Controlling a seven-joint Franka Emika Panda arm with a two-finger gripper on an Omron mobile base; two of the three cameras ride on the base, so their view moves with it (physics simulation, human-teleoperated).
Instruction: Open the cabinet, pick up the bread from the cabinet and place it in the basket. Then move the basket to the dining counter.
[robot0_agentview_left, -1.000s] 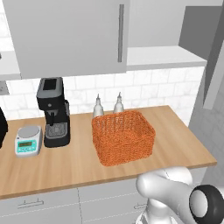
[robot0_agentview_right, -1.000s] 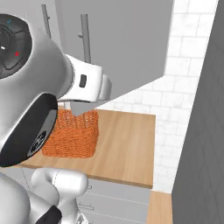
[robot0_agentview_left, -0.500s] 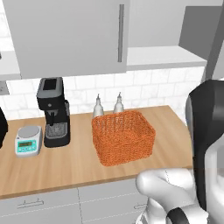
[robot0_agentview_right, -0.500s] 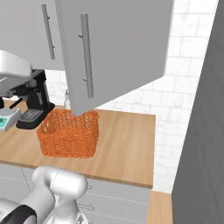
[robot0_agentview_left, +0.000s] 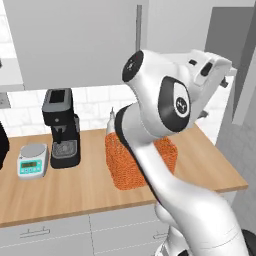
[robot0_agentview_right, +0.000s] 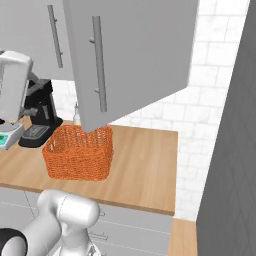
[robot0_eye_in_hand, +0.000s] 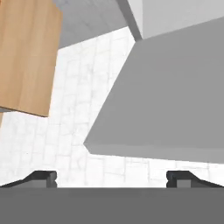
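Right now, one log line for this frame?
stage: opening cabinet | gripper: open, holding nothing | basket: on worktop, under cabinet door | bread: unseen

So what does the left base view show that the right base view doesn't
Left base view alone: the raised arm in front of the basket. Right base view alone: the right cabinet door swung out over the basket, its bar handle facing the camera. Both share the basket, coffee machine, wooden worktop and white tiles.
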